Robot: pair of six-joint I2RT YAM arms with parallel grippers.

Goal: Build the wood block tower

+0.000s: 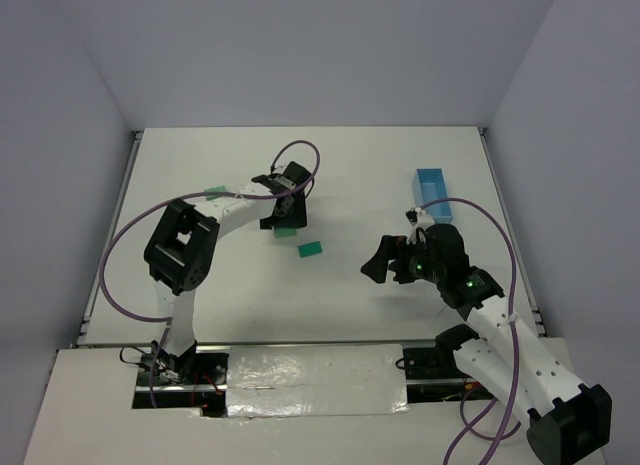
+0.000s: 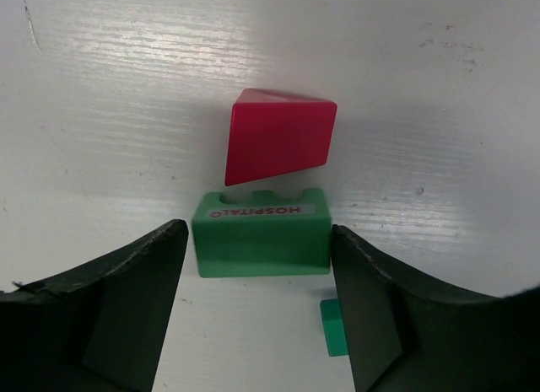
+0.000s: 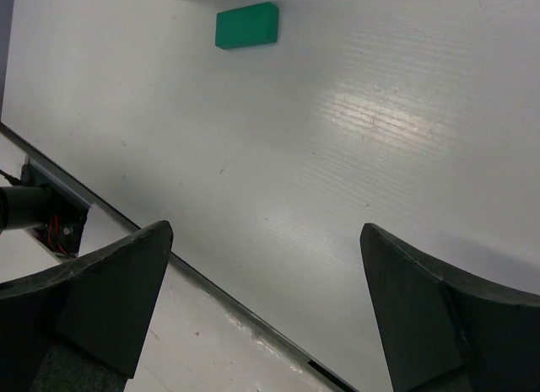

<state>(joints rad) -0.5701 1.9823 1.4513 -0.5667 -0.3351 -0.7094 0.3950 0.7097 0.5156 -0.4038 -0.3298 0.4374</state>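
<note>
The left gripper (image 1: 284, 221) stands open around the green HOSPITAL block (image 2: 260, 233), with one finger at each short end and a small gap on both sides, and it holds nothing. To take the block well, we judge that we should keep it centred between the fingers and close slowly. Then no finger pushes the red roof block (image 2: 280, 142), which lies just behind the HOSPITAL block; whether the two touch, we cannot tell. The right gripper (image 3: 266, 240) is also wide open and empty, well to the right of the HOSPITAL block. Now we count. There are three green blocks: the HOSPITAL block, a plain green block (image 1: 310, 250) near it on its right, and a third green block (image 1: 215, 193) to its left, beside the left arm (image 1: 235, 213). There is one red roof block, seen only by the left wrist camera. There is one light-blue tray (image 1: 432, 195), far to the right of the HOSPITAL block. We judge that nothing is stacked yet.
</note>
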